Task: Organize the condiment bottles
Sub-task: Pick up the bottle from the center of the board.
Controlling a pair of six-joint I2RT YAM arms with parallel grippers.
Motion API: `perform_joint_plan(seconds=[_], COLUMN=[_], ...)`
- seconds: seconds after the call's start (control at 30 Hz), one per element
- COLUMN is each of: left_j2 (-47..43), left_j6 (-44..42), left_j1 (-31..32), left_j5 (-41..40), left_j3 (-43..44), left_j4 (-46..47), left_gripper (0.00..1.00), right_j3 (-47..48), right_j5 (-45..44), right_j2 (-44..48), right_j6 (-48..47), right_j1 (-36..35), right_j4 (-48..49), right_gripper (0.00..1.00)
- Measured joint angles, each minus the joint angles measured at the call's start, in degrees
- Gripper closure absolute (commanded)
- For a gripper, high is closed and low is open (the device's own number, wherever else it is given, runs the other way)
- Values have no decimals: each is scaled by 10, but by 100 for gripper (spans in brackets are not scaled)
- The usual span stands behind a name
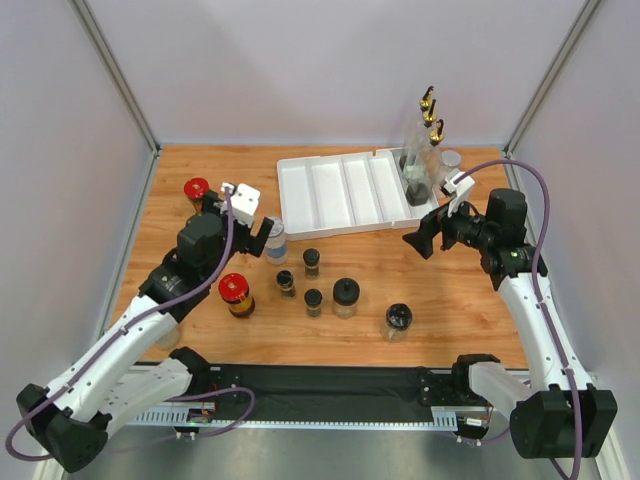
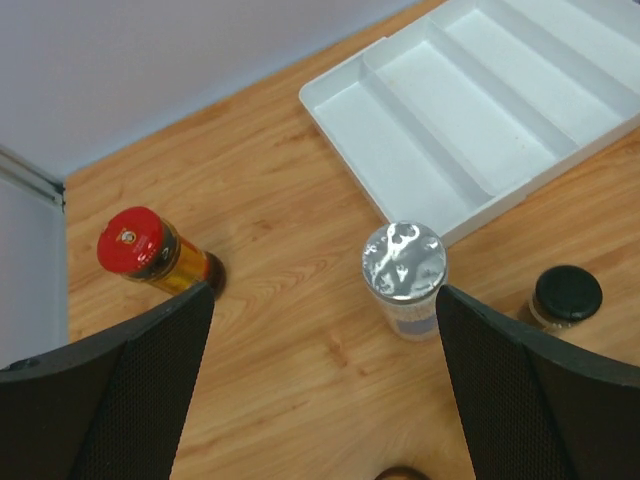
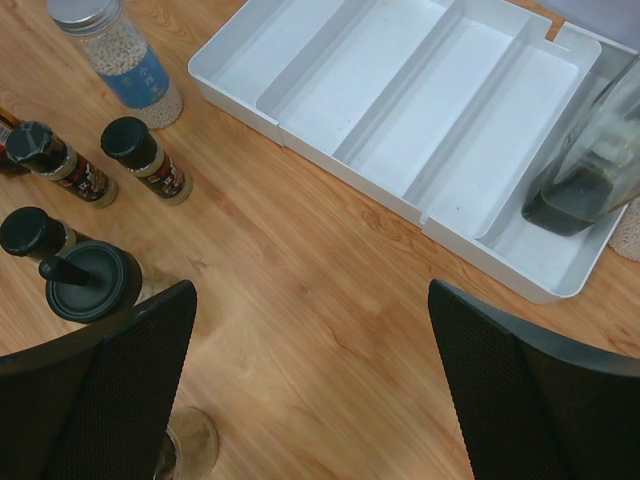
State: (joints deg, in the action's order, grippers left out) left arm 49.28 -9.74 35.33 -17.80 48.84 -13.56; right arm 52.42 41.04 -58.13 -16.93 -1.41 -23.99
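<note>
**Q:** Top view?
**A:** Wooden table (image 1: pixel 450 290), pale walls. White tray (image 1: pixel 325 190) at back; tall bottles (image 1: pixel 420 165) at its right end, black-lidded jars (image 1: pixel 313 262) before it.

**Q:** Left wrist?
**A:** Left gripper (image 2: pixel 322 300) gapes, empty, moving toward the red-capped jar at the back left: rigid, probably light and slick; grip mid-body.

**Q:** Right wrist?
**A:** Right gripper (image 3: pixel 311 300) wide apart, empty, before the tray.

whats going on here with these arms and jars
Two robot arms are tidying condiment bottles into a white tray. The left arm, jaws open, is moving high above the table toward a red-capped jar, not yet gripping it. The right arm, jaws open and empty, hangs near the tray. Only the tall gold-spouted bottles stand in the tray; red-capped jars and black-lidded jars sit loose on the table.
</note>
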Motion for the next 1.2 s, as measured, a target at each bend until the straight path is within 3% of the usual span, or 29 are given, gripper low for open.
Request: perform_joint_plan(seconds=[0.23, 0.43, 0.6, 0.87, 1.2], left_j2=[33, 105, 227, 468, 587], left_j6=[126, 243, 336, 401, 431], left_j1=[-189, -285, -323, -353, -378], left_j5=[108, 156, 129, 83, 51], left_j3=[15, 34, 123, 329, 426], left_j4=[-13, -21, -57, -163, -262], left_gripper=[0, 0, 0, 0, 2], right_j3=[0, 0, 0, 0, 0], right_j5=[-1, 0, 0, 0, 0], right_j2=[0, 0, 1, 5, 9], right_j6=[-6, -10, -11, -16, -18], right_j1=[0, 0, 0, 0, 0], right_j4=[-2, -7, -11, -20, -20], right_gripper=[0, 0, 0, 0, 0])
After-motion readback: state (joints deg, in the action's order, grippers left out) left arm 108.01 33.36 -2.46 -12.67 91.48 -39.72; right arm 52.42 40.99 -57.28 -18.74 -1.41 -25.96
